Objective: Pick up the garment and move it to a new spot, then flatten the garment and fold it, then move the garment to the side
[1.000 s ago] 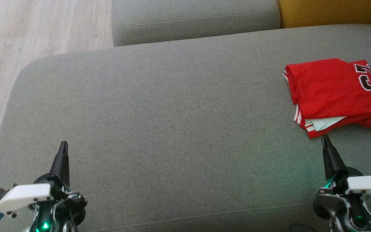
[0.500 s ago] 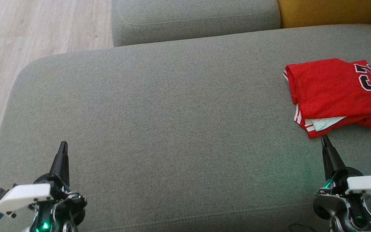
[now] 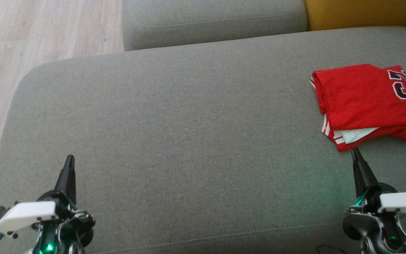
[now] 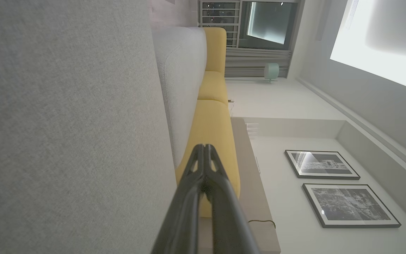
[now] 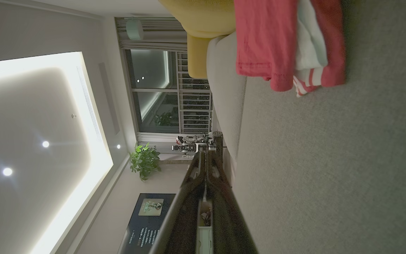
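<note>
Head view gives us a broad grey sofa seat (image 3: 189, 141) with the garment (image 3: 365, 102), a red jersey, lying folded at its right edge, about midway between the near and far edges and running off past the picture's right side. We see a dark number outlined in white on the far right part of the fold. White-striped trim and a pale inner layer peek out at its near left corner. Our right gripper (image 3: 354, 151) sits at the seat's near right corner, its two dark fingers pressed together into one point that ends just beside that near left corner of the garment; we hold nothing in it. From the right wrist view we look along those closed fingers and find the red fold ahead on the grey fabric, apart from the tips. Our left gripper (image 3: 69, 158) rests over the near left corner of the seat, well apart from the garment, its fingers likewise pressed together and empty; the left wrist view shows the two tips meeting. Beyond the seat's far edge we see a grey back cushion (image 3: 213, 17) with a yellow cushion (image 3: 358, 12) beside it, and pale wooden floor (image 3: 30, 42) past the left edge
</note>
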